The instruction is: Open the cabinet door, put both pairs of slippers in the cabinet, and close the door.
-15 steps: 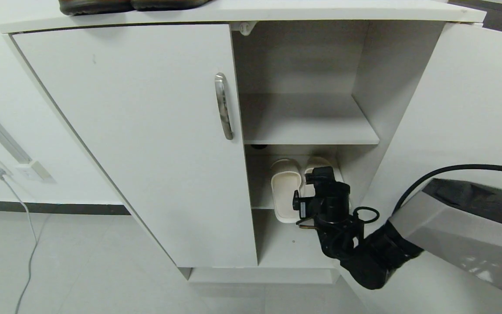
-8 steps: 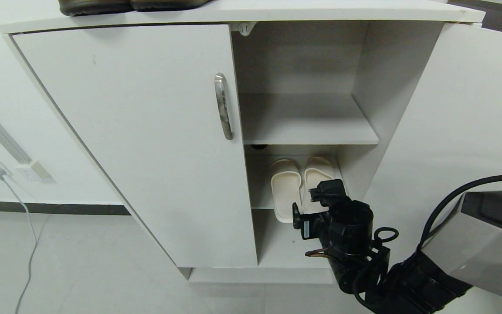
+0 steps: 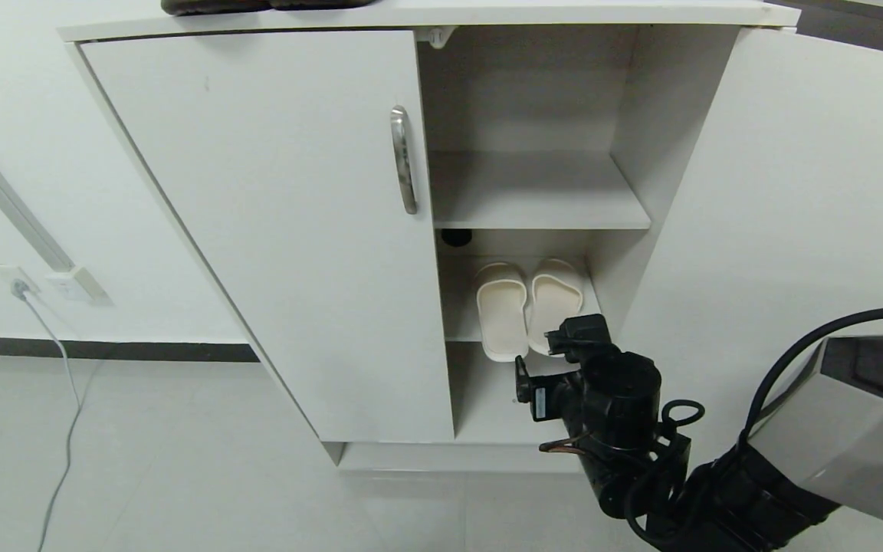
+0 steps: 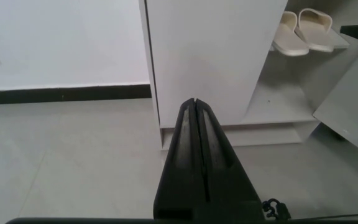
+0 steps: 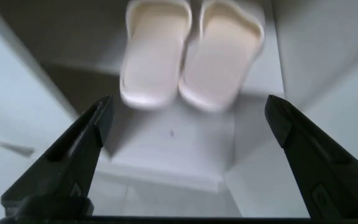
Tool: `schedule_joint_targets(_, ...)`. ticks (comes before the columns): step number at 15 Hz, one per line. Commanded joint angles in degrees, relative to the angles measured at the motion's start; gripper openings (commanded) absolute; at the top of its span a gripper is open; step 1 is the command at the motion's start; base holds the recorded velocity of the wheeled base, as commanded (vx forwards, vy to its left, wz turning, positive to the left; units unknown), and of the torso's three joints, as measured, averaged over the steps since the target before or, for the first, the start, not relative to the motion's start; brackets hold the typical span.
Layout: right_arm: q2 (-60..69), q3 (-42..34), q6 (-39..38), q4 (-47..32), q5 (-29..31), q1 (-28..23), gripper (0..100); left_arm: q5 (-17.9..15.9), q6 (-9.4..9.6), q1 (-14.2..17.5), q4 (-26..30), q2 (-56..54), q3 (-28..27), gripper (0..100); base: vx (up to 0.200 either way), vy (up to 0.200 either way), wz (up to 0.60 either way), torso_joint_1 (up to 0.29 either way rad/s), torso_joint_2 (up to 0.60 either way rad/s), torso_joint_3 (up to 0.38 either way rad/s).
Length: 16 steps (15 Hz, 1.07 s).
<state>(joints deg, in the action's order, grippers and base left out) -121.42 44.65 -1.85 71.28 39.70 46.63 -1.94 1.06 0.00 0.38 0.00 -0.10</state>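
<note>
Right jaws gape wide — cream slippers (image 5: 160,50) lie just beyond them on a cabinet shelf (image 3: 458,303) (door (image 3: 794,192) open); left jaws pressed together.

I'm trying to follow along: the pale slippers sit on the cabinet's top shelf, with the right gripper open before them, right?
Not quite: the head view shows the pale slippers on the middle shelf, under the top shelf. The right gripper is indeed open before them.

The cabinet's lower shelf (image 3: 458,307) carried a pair of cream slippers (image 3: 503,307), side by side, heels overhanging its near edge.
</note>
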Motion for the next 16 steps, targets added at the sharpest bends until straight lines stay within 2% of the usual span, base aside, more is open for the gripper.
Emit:
schedule_joint_targets(1,-0.05,-0.18,0.01,0.09,0.02,0.04,100,0.0,0.08,0.0,-0.03,0.09,0.01,0,-0.2,0.0,0.0,0.002,0.01,0.002)
schedule_joint_targets(16,-0.22,-0.36,0.01,0.0,-0.15,-0.13,100,0.0,0.17,0.0,-0.03,0.09,0.01,0,0.0,0.0,0.0,0.0,0.0,0.0)
